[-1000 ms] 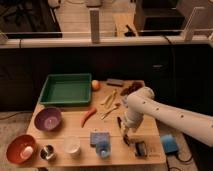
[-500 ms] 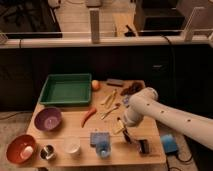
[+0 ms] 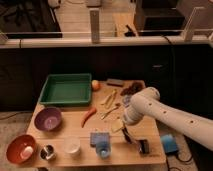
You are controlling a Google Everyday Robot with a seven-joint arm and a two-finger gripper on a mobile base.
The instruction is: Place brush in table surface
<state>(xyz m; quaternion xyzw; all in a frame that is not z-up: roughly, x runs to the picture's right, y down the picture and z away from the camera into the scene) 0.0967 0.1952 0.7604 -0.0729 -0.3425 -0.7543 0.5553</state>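
Observation:
The small stubby black object with a pale part near the front right corner is part of my gripper, held above the table. My white arm reaches in from the right, with its bend above the table's right half. My gripper [image 3: 126, 133] hangs down from the arm over the tabletop. Nothing is seen in its grip.
A green tray [image 3: 66, 90] sits back left. A purple bowl [image 3: 47, 119], orange bowl [image 3: 21, 149], metal cup [image 3: 47, 152], white cup [image 3: 72, 146] and blue block [image 3: 100, 141] line the front. A red chili [image 3: 89, 116], orange fruit [image 3: 95, 85] and wooden utensils [image 3: 111, 98] lie mid-table.
The arm has shifted slightly right and up over the table. The black part of my gripper has moved slightly right with it, near the front right corner.

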